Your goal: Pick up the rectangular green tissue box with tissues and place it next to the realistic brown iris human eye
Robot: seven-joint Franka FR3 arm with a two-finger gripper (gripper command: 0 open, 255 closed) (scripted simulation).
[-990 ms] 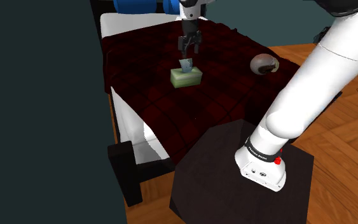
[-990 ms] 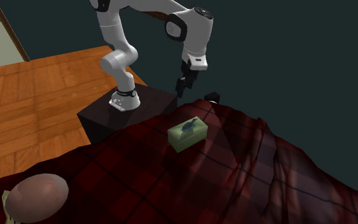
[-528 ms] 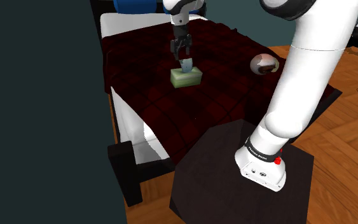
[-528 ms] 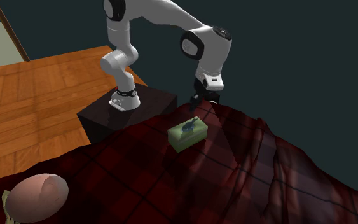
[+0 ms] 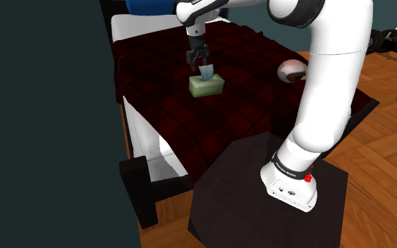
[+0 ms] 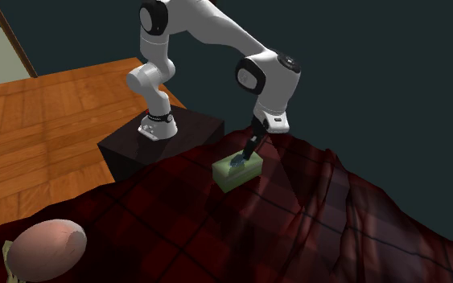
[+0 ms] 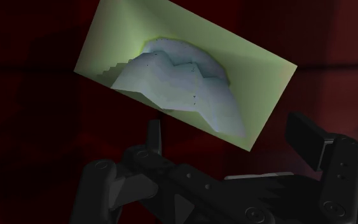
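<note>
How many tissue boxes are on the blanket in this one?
1. The pale green tissue box sits on the red plaid blanket under the gripper; the arm hides some blanket.

the arm (image 5: 334, 91) hides part of the eye (image 5: 290, 69) in the shoulder view.

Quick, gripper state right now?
Gripper: open, holding nothing, fingers apart over the green tissue box.

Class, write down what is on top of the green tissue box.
A pale grey tissue pokes from the top opening of the tissue box, with the open gripper close above. The tissue covers whatever else is inside.
</note>
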